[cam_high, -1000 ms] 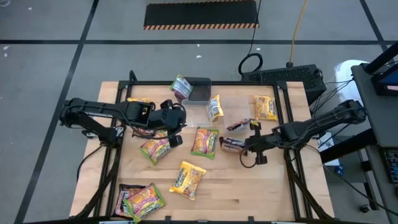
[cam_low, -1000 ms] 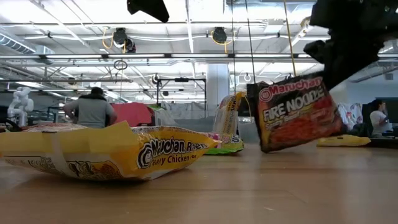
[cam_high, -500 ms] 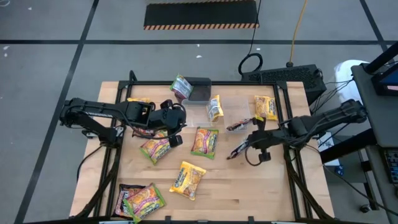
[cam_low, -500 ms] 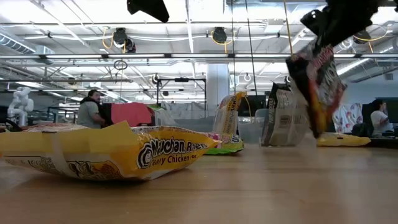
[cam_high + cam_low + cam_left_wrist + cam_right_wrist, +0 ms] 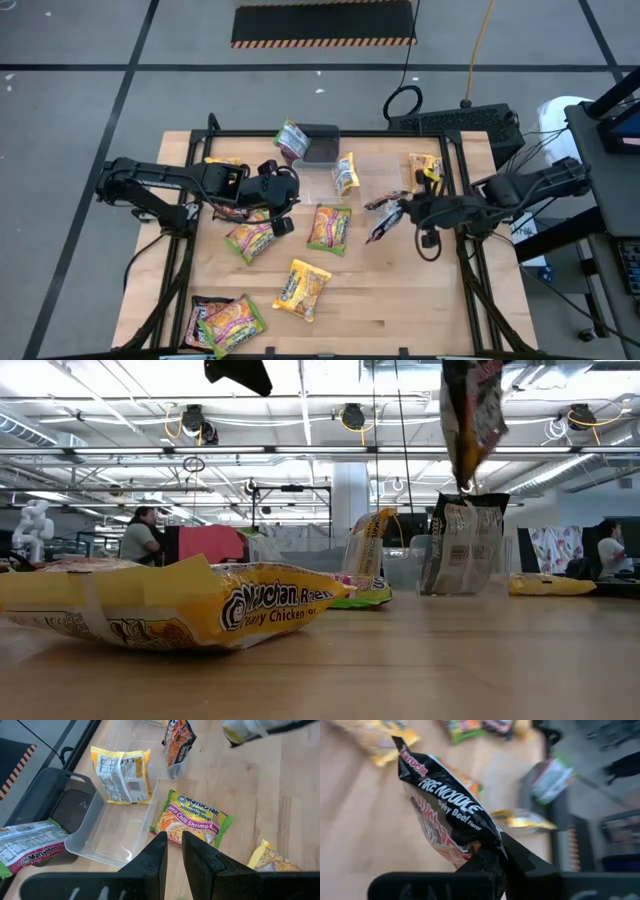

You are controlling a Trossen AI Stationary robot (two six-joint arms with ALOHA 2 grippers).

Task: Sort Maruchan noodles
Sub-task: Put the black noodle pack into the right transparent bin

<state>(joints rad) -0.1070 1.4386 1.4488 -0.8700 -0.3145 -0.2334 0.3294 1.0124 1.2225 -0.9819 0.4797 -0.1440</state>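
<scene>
One dark Fire Noodle packet (image 5: 447, 817) clamped by edge in right gripper (image 5: 405, 212), dangling above table centre-right, near clear tub (image 5: 112, 827). Pref: carry level w/o swinging, lower beside matching dark packet (image 5: 462, 545) before letting go. Left gripper (image 5: 172, 852) fingers slightly apart, empty, idle over table's left-centre.

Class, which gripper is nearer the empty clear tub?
Left. The left gripper hovers just beside the clear tub; the right gripper, holding a black packet, is farther off.

We list a dark Fire Noodle packet (image 5: 384, 226) held aloft by the right gripper (image 5: 402, 215); yellow and green-edged packets (image 5: 329, 227) lie scattered on the table.
</scene>
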